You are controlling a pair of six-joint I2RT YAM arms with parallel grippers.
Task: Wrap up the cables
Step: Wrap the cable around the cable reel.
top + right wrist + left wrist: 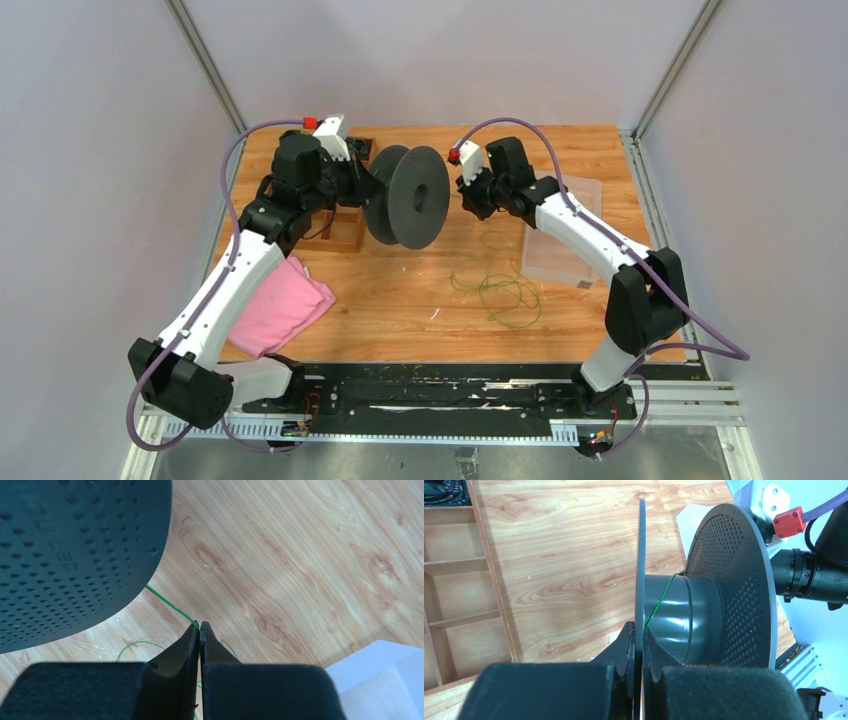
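Observation:
A dark grey spool (405,197) is held in the air over the table's back centre. My left gripper (640,630) is shut on the spool's thin near flange (642,565). A thin green cable (660,600) crosses the spool's hub (684,617). My right gripper (199,626) is shut on the green cable (170,605), which runs taut from its fingertips to behind the perforated flange (75,545). Loose loops of cable (505,290) lie on the wood in front of the spool. In the top view the right gripper (463,197) is just right of the spool.
A wooden compartment tray (345,225) sits left of the spool, shown as shelves (459,595) in the left wrist view. A pink cloth (285,305) lies under the left arm. A clear plastic box (560,240) stands at the right.

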